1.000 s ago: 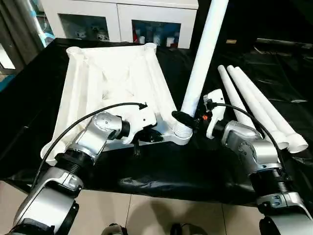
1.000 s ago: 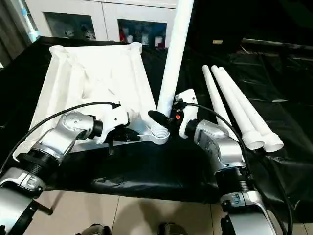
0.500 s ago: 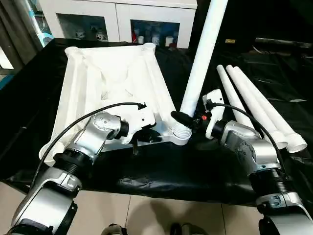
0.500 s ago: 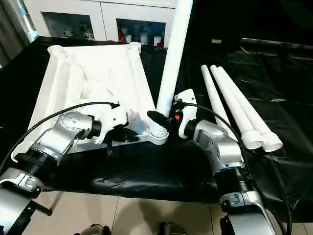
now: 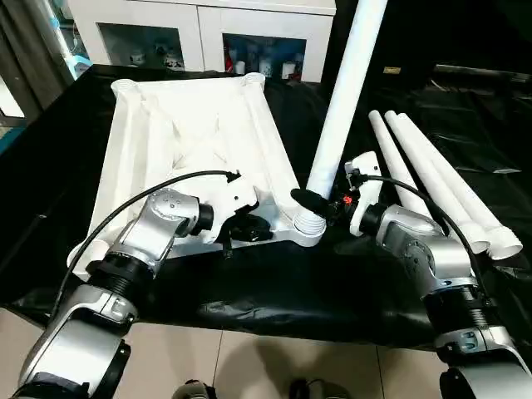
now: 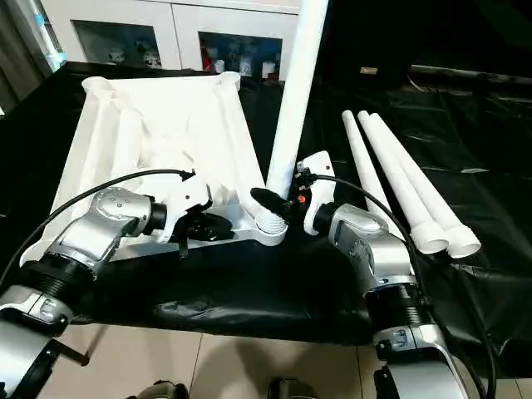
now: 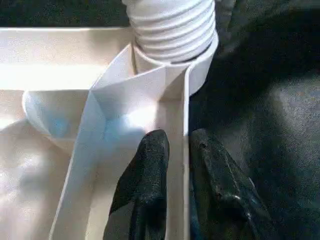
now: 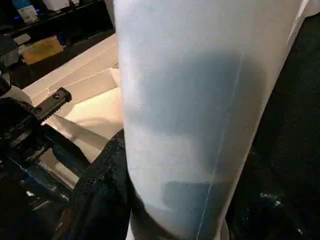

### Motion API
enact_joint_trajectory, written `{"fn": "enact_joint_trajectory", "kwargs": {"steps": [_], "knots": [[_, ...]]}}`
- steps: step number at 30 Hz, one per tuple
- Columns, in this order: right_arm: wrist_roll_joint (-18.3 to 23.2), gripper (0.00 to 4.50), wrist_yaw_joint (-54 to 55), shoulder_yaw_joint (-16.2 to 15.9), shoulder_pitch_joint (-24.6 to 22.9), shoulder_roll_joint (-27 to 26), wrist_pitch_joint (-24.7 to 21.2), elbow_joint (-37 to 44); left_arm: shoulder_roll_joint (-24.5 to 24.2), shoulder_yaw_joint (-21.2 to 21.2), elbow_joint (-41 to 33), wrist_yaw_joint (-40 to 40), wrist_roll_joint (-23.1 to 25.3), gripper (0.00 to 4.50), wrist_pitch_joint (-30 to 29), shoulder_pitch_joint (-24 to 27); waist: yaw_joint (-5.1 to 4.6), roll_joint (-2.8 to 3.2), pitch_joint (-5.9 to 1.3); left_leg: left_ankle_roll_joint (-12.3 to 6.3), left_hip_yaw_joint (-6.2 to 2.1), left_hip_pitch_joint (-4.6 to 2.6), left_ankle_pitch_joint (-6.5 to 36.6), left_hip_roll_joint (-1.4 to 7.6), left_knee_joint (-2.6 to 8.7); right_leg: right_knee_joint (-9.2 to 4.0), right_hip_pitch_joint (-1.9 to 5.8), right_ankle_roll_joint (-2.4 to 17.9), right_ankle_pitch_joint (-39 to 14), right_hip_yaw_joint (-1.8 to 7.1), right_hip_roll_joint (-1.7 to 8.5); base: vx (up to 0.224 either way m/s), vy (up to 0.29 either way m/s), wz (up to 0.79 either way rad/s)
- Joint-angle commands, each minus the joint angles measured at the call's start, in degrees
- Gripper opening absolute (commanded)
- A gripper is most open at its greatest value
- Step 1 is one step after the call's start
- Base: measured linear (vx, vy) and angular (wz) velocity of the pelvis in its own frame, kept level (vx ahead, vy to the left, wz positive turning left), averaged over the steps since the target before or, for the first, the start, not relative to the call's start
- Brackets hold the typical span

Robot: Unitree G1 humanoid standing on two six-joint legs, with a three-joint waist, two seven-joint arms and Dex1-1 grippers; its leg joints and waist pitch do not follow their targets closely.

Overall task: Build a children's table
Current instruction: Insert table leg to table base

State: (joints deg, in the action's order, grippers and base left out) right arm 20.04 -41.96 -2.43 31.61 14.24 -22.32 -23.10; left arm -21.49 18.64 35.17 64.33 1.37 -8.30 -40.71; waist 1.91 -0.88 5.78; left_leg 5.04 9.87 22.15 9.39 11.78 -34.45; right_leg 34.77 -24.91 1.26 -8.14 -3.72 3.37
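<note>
The table top [image 5: 187,158] lies underside-up at centre left on the black-draped desk [image 5: 274,283], one leg [image 5: 341,108] upright in its near-right corner socket, three more legs [image 5: 440,179] lying at right. The left wrist view shows the left gripper [image 7: 176,150] with its fingers slightly parted astride the top's thin rim wall beside the leg's ribbed base. The right gripper [image 5: 320,204] has its fingers clasped around that upright leg.

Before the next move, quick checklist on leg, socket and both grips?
1. Upright leg threaded end in near corner socket: ok, threads still show, not fully home.
2. Right gripper closed on leg just above threads: ok.
3. Left gripper fingers straddle the table top edge wall, slightly apart: cannot tell if gripping.
4. Leg vertical: not ok, leans a little.
5. Three spare legs lying to the robot's right: ok.
</note>
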Motion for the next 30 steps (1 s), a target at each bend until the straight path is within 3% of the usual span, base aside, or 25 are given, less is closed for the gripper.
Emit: {"fn": "enact_joint_trajectory", "kwargs": {"steps": [1, 10, 18, 27, 29, 30], "knots": [[-1.0, 1.91, 0.1, 0.2, 0.2, 0.1, -0.1, -1.0, -0.3, 0.8, 0.5, -0.1, 0.9, 0.89, 0.5, 0.2, 0.12, -0.09, -3.94, -2.31, -0.24, -0.96, 15.3, 0.78, 4.27, -5.73, 3.21, 7.4, -27.4, 2.37, 3.97, 0.000, 0.000, 0.00], [-1.0, 1.91, 0.2, 0.2, 0.1, 0.0, -0.2, -0.7, -0.3, 0.8, 0.9, 0.0, 1.1, 0.89, 0.5, 0.2, 0.06, -0.01, -3.87, -2.21, -0.28, -0.96, 15.9, 0.83, 4.42, -5.84, 3.14, 7.5, -27.7, 2.36, 3.98, 0.000, 0.000, 0.00], [-1.8, 1.91, -0.1, -0.6, 0.2, 0.5, 0.0, -0.6, -1.2, 1.8, 1.4, 1.6, 2.0, 0.11, -0.1, 0.2, 0.00, 0.05, -3.88, -2.30, -0.30, -0.88, 15.3, 0.96, 4.65, -5.73, 3.25, 8.2, -25.5, 2.42, 4.04, 0.000, 0.000, 0.00], [-3.3, 1.91, -1.4, -2.4, 0.4, 1.3, -0.2, 0.3, -0.6, 0.8, 1.3, 1.9, 1.3, 0.00, -0.9, 0.2, -0.07, 0.01, -3.65, -2.11, -0.28, -1.04, 16.6, 0.93, 4.72, -6.06, 3.07, 7.7, -27.9, 2.43, 4.07, 0.000, 0.000, 0.00], [-3.9, 1.91, -2.1, -3.3, 0.4, 1.9, -0.5, 0.8, -0.5, 0.6, 1.5, 1.8, 1.1, 0.00, -0.8, 0.0, -0.05, 0.41, -3.66, -2.05, -0.34, -1.08, 16.5, 0.99, 4.78, -5.98, 3.04, 7.8, -27.5, 2.45, 4.08, 0.000, 0.000, 0.00], [-4.1, 1.91, -2.4, -3.7, 0.4, 2.2, -0.7, 0.9, -0.4, 0.5, 1.5, 1.8, 1.0, 0.00, -0.7, 0.0, -0.08, 0.19, -3.72, -2.07, -0.28, -1.07, 16.6, 0.97, 4.76, -5.98, 3.10, 8.0, -26.8, 2.46, 3.99, 0.000, 0.000, 0.00]]}}
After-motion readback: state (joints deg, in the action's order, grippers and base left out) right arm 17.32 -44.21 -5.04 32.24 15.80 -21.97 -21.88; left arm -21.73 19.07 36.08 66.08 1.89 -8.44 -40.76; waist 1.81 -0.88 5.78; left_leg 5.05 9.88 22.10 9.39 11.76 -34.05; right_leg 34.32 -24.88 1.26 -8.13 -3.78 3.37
